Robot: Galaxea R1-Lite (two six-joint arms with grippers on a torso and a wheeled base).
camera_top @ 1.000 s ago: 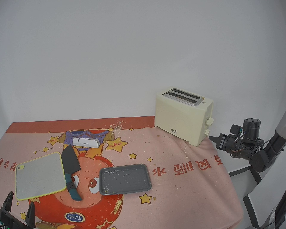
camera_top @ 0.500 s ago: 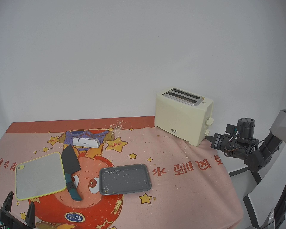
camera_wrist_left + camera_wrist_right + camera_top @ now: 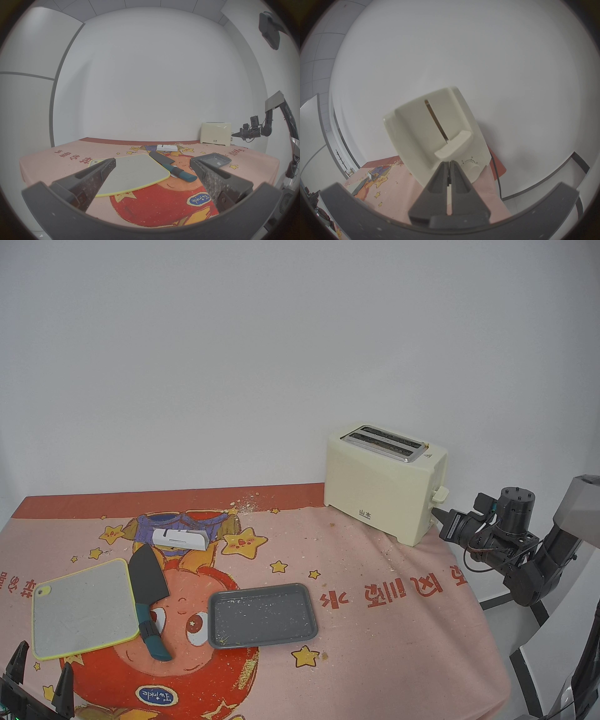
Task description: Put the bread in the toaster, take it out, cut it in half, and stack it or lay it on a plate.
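A: Head view: the right gripper [image 3: 437, 514], jaws closed on nothing, sits at the toaster's [image 3: 381, 480] side, just under the lever [image 3: 440, 494]. Whether bread is inside, I cannot tell.

B: Left wrist view: the left gripper [image 3: 153, 162] gapes empty, well apart from the toaster [image 3: 215, 133].

A: Right wrist view: the right gripper [image 3: 449, 165] is just under the lever [image 3: 453, 146], near the dial [image 3: 471, 167]. A skewed push may slip off, or shove the toaster.

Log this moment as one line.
right gripper: jaws shut, tip at toaster lever | left gripper: jaws open, near cutting board
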